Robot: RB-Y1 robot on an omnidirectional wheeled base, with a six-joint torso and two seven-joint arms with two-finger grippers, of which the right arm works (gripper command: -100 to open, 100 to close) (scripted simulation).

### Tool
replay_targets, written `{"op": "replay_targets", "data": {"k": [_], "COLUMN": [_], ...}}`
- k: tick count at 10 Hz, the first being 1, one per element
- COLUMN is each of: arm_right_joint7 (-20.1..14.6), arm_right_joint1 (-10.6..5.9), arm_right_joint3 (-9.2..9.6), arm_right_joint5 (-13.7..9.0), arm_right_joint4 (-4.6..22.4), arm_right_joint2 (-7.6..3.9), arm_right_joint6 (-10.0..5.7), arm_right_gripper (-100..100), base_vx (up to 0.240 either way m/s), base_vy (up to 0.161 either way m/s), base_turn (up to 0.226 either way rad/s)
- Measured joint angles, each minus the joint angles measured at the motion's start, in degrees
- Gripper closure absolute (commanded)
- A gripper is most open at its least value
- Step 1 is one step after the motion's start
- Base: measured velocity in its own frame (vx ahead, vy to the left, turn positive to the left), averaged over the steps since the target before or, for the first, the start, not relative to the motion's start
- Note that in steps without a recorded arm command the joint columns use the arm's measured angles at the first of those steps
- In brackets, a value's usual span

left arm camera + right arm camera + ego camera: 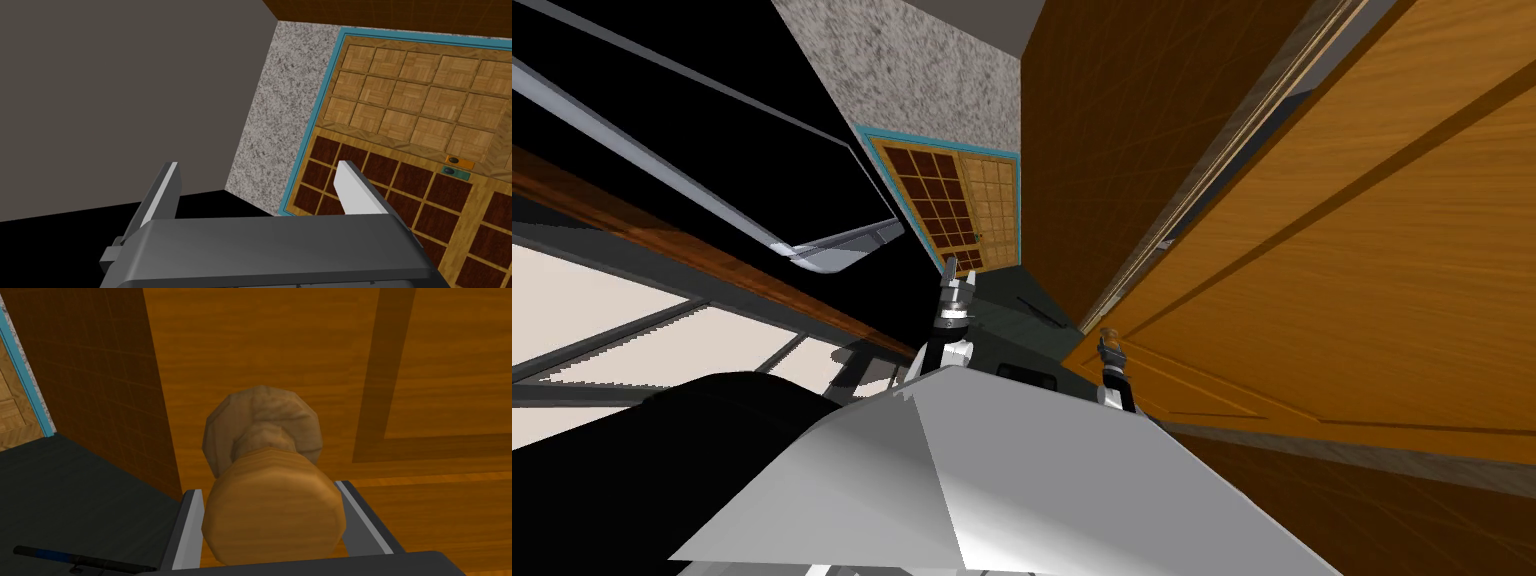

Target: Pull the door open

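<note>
Door knob [272, 513]: round, tan wood on a short neck with a rose plate behind it, set near the edge of the orange-brown panelled door [280, 348]. In the head view the door is on the robot's right, close in front. Right gripper [270, 490]: jaws closed onto the knob, one grey finger [190, 523] pressed to each side, and the knob face sits just in front of the gripper body. Beside the door's edge is a dark brown wall [100, 363], and below it a dark floor [75, 488]. A thin black rod with a blue band [75, 558] lies on the floor, well apart from the knob. Left gripper [959, 283]: raised ahead of the chest, left of the right arm and away from the door. Its jaws are wide apart and hold nothing.
</note>
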Motion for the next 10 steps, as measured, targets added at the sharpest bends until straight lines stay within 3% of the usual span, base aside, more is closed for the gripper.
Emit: {"op": "replay_targets", "data": {"k": [7,10], "arm_right_joint7": [-4.74,-5.88], "arm_right_joint1": [2.31,3.11], "arm_right_joint3": [5.09,6.39], "arm_right_joint5": [2.62,3.27], "arm_right_joint4": [-2.11,-2.55], "arm_right_joint2": [-3.32,-4.02], "arm_right_joint6": [-1.86,-2.27], "arm_right_gripper": [100,100], "base_vx": [-0.221,-0.139], "base_vy": [-0.038,-0.021], "base_turn": [0.073,0.070]}}
